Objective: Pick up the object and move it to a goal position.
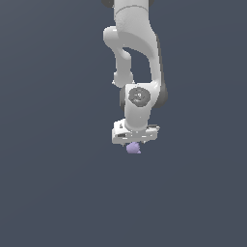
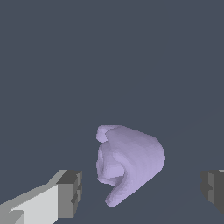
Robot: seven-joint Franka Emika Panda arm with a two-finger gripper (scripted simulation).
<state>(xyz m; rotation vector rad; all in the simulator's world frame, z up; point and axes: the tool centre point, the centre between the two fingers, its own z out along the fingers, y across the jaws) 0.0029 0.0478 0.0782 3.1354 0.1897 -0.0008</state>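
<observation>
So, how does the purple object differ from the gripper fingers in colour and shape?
The object is pale lavender; the fingers are white with dark grey pads. The object is rounded and irregular with a pointed end; the fingers are blocky and straight-edged. The open gripper stands apart from the object on both sides.

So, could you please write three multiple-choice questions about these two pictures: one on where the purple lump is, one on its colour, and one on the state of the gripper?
1. Where is the lavender lump relative to the gripper?
A. Between the two fingers, with a gap on each side
B. Far off to one side of the gripper
C. Resting on top of the arm

2. What colour is the lump?
A. Bright red
B. Pale lavender-purple
C. Green

3. In what state is the gripper?
A. Shut on the lump
B. Shut with nothing in it
C. Open

Answers:
1. A, since the wrist view shows one dark finger pad at each side, neither touching the lump.
2. B, as both views show.
3. C, since the fingers stand wide apart around the lump.
</observation>
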